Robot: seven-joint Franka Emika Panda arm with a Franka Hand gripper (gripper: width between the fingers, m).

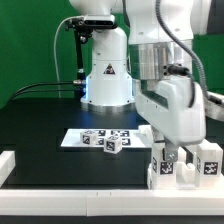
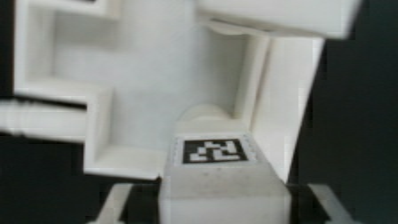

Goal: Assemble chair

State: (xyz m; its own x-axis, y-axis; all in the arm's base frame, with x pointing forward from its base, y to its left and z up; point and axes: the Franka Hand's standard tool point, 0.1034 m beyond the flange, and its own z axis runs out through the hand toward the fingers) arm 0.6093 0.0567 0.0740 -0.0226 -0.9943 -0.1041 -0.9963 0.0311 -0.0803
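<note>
The pincer (image 1: 172,150) is down among the chair parts (image 1: 207,160) at the exterior view's right, near the front rail (image 1: 70,178). The wrist view shows its fingers (image 2: 125,205) set against both sides of a tagged block (image 2: 217,175), so it reads as pinching that block (the contact line is blurred, so how firm the hold is remains a guess). A larger stepped part (image 2: 80,80) and an upright wall (image 2: 285,90) stand just behind and beside the block. The step in hand looks like pressing this block into place among the other parts. Doing it well probably means a slow, small move with the block kept down, so the block's edges do not drag the neighbours standing just beside it on the surface (image 1: 40,125). The hold seems centred on the block, which should guard against tilting. If the block tilts, letting go and regripping would be safer than pressing it askew. Two loose cubes lie on the marker board (image 1: 80,138), well apart from the pincer, and any carry toward the middle should pass well above them.
</note>
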